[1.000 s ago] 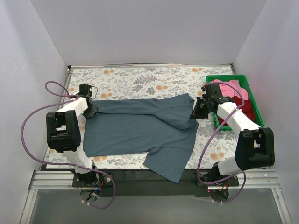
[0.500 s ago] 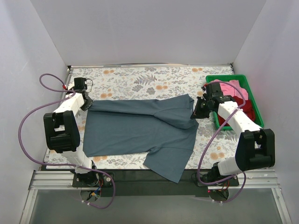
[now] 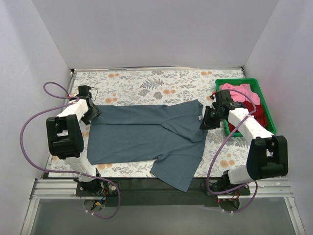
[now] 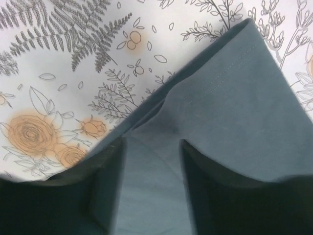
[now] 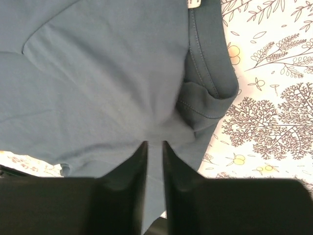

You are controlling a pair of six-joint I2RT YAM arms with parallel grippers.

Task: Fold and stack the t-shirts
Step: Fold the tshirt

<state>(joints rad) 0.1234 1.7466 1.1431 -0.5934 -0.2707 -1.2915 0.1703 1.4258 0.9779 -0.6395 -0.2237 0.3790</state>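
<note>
Blue shirt (image 3: 146, 137) spread on the table (image 3: 146, 83) between both grippers.
The left gripper (image 3: 92, 114) has its fingers (image 4: 105, 191) spread, and the shirt's hem corner lies flat under and ahead of them. The right gripper (image 3: 205, 120) has its fingers (image 5: 129, 191) nearly pressed together, empty just above the cloth, with the collar (image 5: 210, 83) just ahead to its right. Behind it, the pink shirt (image 3: 242, 93) and red shirt (image 3: 255, 111) lie in the bin (image 3: 268, 111).

The left pincer (image 4: 151, 193), jaws apart, straddles the stitched corner of the slate blue-grey t-shirt (image 4: 234, 112) on the floral table (image 4: 73, 73).
</note>
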